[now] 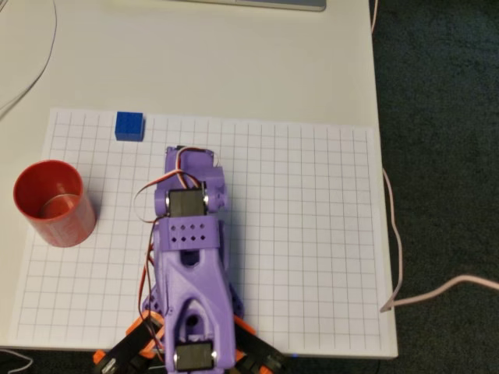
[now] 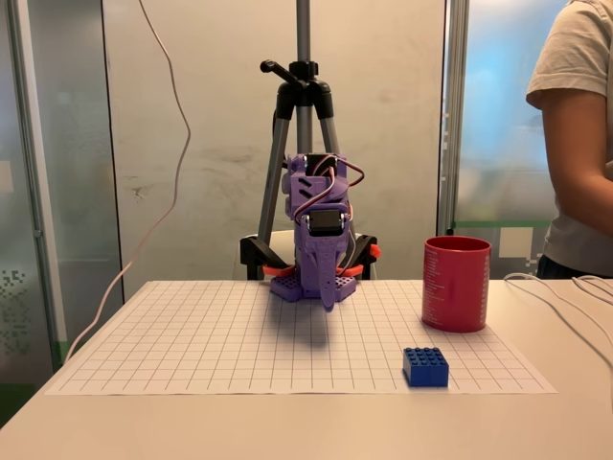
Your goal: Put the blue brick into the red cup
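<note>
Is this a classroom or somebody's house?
Probably an office or lab, not a house. Glass partition walls stand behind the table, a tripod rises behind the purple robot arm, and a grid sheet covers the tabletop like a test setup.

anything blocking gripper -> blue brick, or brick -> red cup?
Nothing visible. The blue brick lies alone on the grid mat, with bare squares between it and the gripper. The red cup stands upright, apart from the brick, open mat between them.
</note>
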You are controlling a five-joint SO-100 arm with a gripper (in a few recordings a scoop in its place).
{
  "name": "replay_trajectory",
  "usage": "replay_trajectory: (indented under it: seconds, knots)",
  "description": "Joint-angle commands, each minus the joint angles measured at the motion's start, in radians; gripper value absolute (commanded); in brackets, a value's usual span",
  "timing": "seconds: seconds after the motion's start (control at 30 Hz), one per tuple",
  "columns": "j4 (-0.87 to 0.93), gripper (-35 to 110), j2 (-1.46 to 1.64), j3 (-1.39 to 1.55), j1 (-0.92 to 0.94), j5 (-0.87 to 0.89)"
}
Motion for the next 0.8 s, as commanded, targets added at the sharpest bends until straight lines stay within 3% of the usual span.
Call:
replay_trajectory:
  seconds: [0.0, 0.57, 0.77]
  knots:
    - [-0.091, 0, 0.002, 0.015, 0.012, 0.074]
    - [-0.075, 0, 0.002, 0.003, 0.049, 0.06]
    - [0.011, 0, -0.025, -0.229, 0.183, -0.002]
